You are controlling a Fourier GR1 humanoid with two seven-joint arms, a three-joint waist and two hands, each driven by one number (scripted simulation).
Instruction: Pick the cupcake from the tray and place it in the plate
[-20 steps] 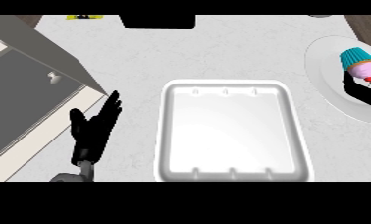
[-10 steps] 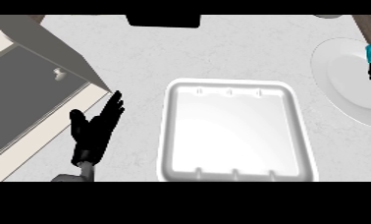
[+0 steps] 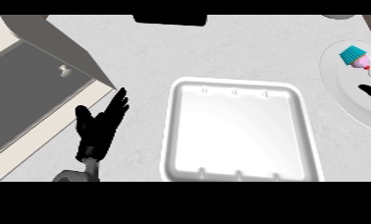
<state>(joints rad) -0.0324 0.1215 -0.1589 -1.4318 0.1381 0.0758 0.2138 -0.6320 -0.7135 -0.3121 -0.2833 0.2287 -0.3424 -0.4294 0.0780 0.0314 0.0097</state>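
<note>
Cupcake back in view on plate, well right of tray; half second ago nearly cut off at right edge. Lies tilted, teal wrapper up-left, pink top toward edge. Plate shows more surface than before. Small dark tip now on plate below cupcake, possibly right hand's finger, too little visible to confirm. Whole view shifted.

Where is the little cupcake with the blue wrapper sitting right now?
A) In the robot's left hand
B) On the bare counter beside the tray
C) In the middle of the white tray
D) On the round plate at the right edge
D: the cupcake lies on its side on the plate at the right edge, while the tray holds nothing and the left hand rests open.
</note>
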